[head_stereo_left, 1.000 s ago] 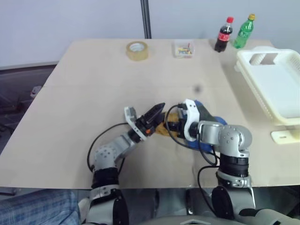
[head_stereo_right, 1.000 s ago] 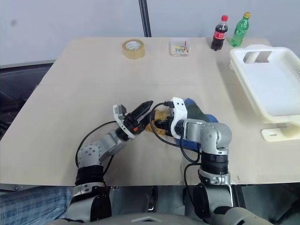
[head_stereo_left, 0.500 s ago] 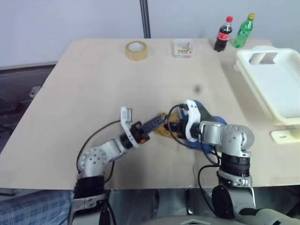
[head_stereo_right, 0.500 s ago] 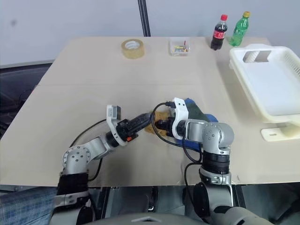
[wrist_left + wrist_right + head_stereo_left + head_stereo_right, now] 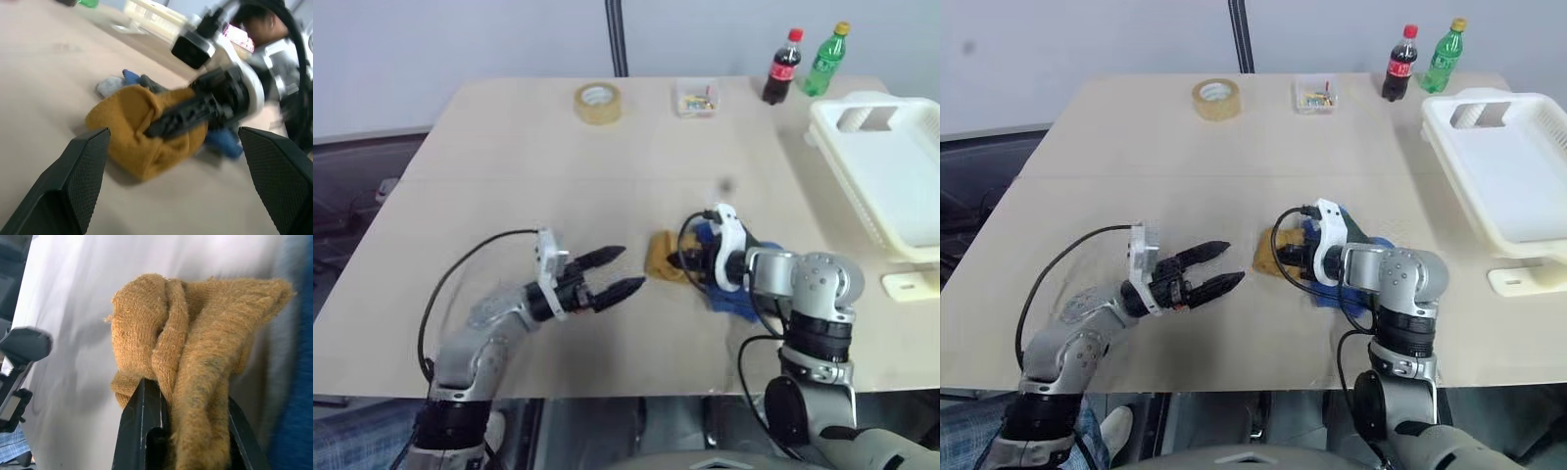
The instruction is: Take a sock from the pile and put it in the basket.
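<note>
The pile (image 5: pixel 732 297) of socks lies mid-table, with blue and dark ones under my right wrist. My right gripper (image 5: pixel 188 399) is shut on a mustard yellow sock (image 5: pixel 663 257), which bunches around its fingers (image 5: pixel 183 113) at the pile's left edge, low over the table. My left gripper (image 5: pixel 630 269) hovers a short way left of that sock, open and pointing at it, with nothing between its fingers (image 5: pixel 73 181). The white slotted basket (image 5: pixel 873 147) stands at the table's far right.
Along the table's back edge sit a roll of tape (image 5: pixel 598 102), a small clear box of colourful bits (image 5: pixel 696 99), a cola bottle (image 5: pixel 781 70) and a green bottle (image 5: pixel 824 61). A small white piece (image 5: pixel 911 284) lies in front of the basket.
My left gripper has drawn back to the left, away from the mustard sock, and rolled over, staying open. The right gripper keeps its hold on the sock and has edged right.
</note>
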Robot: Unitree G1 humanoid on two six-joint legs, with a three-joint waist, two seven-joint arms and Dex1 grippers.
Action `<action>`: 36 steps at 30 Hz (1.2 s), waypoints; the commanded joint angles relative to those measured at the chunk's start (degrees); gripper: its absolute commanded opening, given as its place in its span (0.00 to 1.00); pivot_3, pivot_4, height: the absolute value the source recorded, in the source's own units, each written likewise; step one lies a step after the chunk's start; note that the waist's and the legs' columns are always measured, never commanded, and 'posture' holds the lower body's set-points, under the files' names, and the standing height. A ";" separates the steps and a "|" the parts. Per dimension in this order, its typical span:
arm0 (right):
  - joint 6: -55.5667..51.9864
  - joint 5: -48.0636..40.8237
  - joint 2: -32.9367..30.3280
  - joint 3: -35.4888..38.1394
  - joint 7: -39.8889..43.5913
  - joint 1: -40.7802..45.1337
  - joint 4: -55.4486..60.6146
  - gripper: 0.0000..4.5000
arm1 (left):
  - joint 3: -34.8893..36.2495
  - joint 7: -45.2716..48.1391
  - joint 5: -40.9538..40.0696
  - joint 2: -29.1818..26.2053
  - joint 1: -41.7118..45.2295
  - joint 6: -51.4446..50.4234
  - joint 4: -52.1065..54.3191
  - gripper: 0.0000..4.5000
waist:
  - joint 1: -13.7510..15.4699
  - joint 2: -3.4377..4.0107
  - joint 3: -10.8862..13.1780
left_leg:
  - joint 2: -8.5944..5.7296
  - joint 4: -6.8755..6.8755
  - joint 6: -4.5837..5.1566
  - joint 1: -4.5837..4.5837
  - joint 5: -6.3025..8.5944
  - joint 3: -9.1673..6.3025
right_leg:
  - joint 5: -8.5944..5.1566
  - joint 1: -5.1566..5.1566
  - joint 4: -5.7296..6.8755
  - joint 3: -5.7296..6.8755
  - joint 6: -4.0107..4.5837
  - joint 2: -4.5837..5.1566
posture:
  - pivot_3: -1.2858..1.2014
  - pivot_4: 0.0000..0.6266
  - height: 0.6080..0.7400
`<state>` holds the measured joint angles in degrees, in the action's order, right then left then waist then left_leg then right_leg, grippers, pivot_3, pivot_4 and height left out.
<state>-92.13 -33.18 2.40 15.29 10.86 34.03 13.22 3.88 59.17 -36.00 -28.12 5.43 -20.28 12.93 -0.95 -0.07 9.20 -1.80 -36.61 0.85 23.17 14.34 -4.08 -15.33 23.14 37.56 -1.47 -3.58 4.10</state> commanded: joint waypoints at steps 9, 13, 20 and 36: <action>-0.37 -11.83 -4.70 2.03 -0.92 0.47 4.34 0.00 | 0.11 5.37 -1.34 2.69 2.32 9.65 0.86 1.00 | -1.00 0.01 0.00 | 0.02 -0.28 0.04 0.61 0.00 0.00 | 0.01 0.55 0.27 0.03 -0.02 -0.06 | 0.52 0.24 0.99; -0.37 -19.56 -10.54 8.13 -2.73 3.97 3.74 0.00 | -1.65 6.00 0.98 2.66 3.09 10.80 1.00 1.00 | -1.14 0.02 0.03 | 0.02 -0.53 0.18 0.60 0.08 -0.08 | 0.02 0.43 0.40 0.12 -0.04 -0.10 | 0.52 0.24 0.99; -0.37 -28.06 -34.90 15.67 -4.49 8.31 -6.80 0.00 | -5.93 0.31 6.46 8.27 9.20 13.95 -2.40 1.00 | 0.04 0.04 0.20 | -0.08 -0.72 0.24 0.64 0.07 -0.17 | 0.03 0.26 0.37 0.29 -0.06 -0.07 | 0.52 0.24 0.99; 22.61 -7.78 -56.90 19.62 0.67 21.88 -50.43 0.11 | -10.76 -4.06 13.17 16.43 18.92 20.41 -12.57 1.00 | -0.08 -0.01 0.23 | 0.07 -0.82 0.36 0.59 0.12 0.70 | 0.04 0.26 0.36 -0.08 -0.09 -0.18 | 0.52 0.24 0.99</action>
<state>-73.35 -42.31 -53.12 33.87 11.04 53.58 -34.39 -6.81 54.95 -22.87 -11.93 23.73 -1.30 -0.28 -1.03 -0.08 9.43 -1.73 -37.42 1.21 23.77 14.45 -3.34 -15.29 23.43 37.93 -1.58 -3.66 3.92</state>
